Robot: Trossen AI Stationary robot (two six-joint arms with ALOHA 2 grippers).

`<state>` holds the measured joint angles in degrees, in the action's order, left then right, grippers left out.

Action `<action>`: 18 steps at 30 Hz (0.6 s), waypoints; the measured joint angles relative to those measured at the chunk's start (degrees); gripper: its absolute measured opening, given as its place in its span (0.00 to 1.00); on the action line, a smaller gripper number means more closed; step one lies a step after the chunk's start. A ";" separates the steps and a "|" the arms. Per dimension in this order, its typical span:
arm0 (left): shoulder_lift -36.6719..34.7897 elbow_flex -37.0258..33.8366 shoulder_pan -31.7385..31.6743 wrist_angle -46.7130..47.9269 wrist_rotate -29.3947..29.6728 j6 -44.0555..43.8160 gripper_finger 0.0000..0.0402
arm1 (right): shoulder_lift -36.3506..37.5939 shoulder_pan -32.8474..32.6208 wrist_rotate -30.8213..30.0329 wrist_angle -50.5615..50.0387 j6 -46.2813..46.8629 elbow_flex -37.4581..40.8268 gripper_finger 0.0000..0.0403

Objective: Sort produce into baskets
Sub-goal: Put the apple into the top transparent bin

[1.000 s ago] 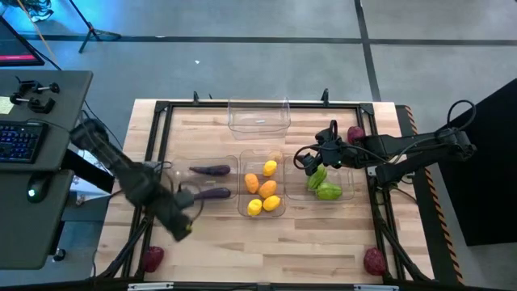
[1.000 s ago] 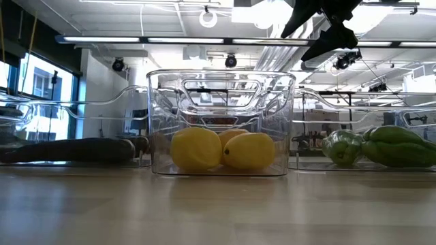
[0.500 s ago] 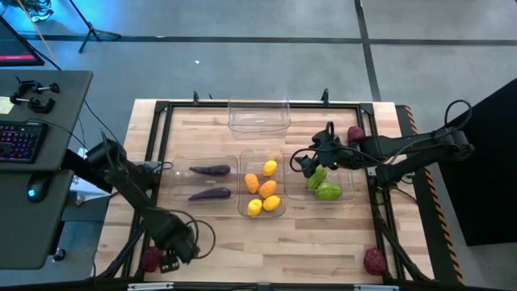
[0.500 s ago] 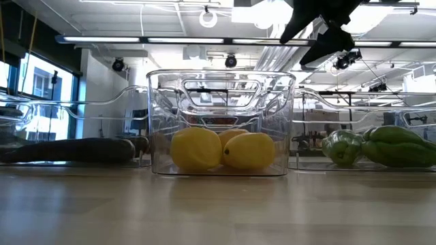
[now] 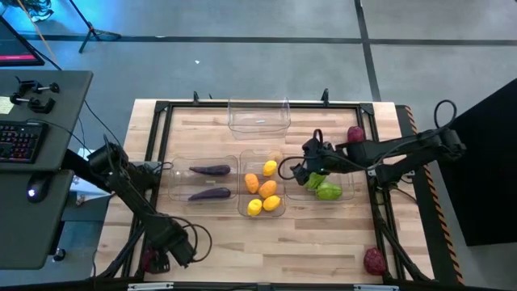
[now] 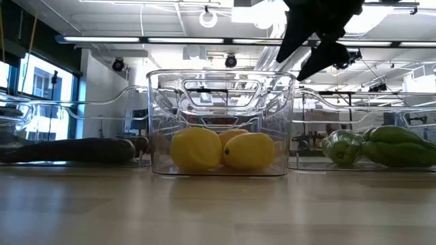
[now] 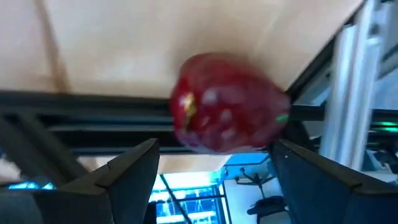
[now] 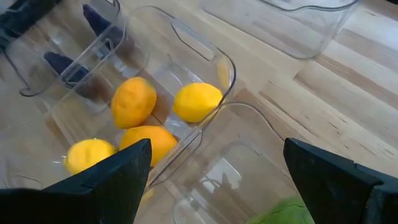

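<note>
High view: the left gripper (image 5: 161,257) sits at lower left over a dark red fruit (image 5: 148,259); the right gripper (image 5: 295,170) hovers centre-right, between the citrus bin (image 5: 279,206) and the green-vegetable bin (image 5: 349,194).

Left wrist view: open fingers (image 7: 127,180) bracket the fruit (image 7: 227,112), so closing comes next, I judge.

Right wrist view: its fingers (image 8: 112,177) spread, empty.

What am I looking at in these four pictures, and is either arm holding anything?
Two dark robot arms work at a wooden table. One picture looks straight down, one looks level across the tabletop, and two come from cameras on the wrists. Clear bins hold sorted toy produce: eggplants, lemons and orange pieces, green ones; the far bin looks empty. The left gripper is open at the near left corner, around a dark red fruit without closing on it. The right gripper is open above the bins and holds nothing. Two more red fruits lie loose.
</note>
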<state>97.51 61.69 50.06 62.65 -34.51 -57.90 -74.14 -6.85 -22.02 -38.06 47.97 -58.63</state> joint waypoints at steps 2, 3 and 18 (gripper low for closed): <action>0.00 0.00 0.05 -1.01 -0.33 -0.02 0.75 | 0.47 0.00 -0.09 0.05 -0.28 0.00 0.88; -0.02 0.00 0.05 -1.18 -0.38 -0.12 0.75 | 0.78 0.00 -0.26 0.15 -0.37 0.00 0.88; -0.02 0.00 0.75 -4.96 2.77 -0.39 0.90 | 1.14 0.16 -1.44 1.27 -0.44 0.00 0.88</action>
<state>97.49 61.69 50.81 57.69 -31.74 -58.29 -72.99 -6.70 -23.46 -36.80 47.53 -58.63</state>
